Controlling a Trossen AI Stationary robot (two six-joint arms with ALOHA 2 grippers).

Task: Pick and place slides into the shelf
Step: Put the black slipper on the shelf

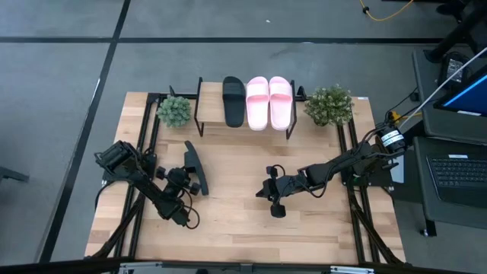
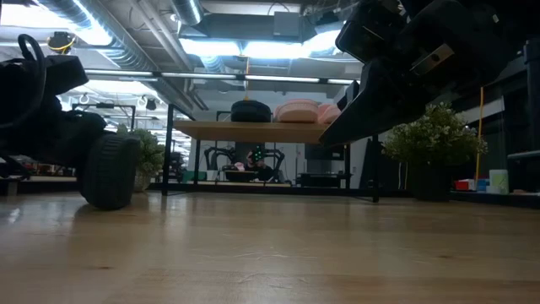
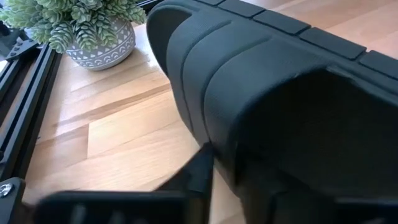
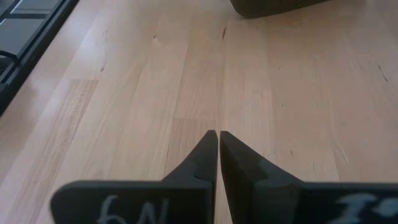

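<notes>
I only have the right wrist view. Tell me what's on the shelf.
Observer: One black slide and two pink slides lie side by side on the shelf.
Operator: Locate the fourth one.
Observer: The fourth slide, black, is on the table on the arms' side of the shelf, near its left end, apparently on edge.
Operator: Report the left arm.
Observer: The left gripper is right at that slide; its strap fills the left wrist view.
</notes>
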